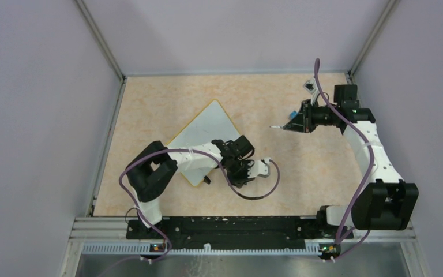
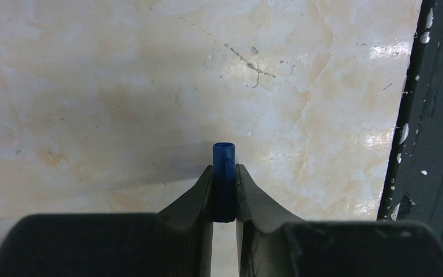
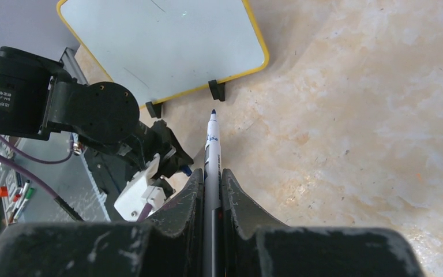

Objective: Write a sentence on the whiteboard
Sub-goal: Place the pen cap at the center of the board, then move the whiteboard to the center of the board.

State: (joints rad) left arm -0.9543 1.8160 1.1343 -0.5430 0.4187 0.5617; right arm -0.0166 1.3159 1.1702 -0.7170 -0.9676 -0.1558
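Blue-tipped marker (image 3: 211,144) is sitting clamped in the right end effector (image 3: 210,173), its long axis aiming at the whiteboard (image 3: 161,46). That board is lying blank, left of centre on the surface (image 1: 300,173), well apart across open room. The left end effector (image 2: 225,173), nearer the board, is pinching a blue cap (image 2: 224,153).

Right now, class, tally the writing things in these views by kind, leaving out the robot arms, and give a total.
whiteboard: 1
marker: 1
blue cap: 1
blue eraser: 1
Total: at least 4
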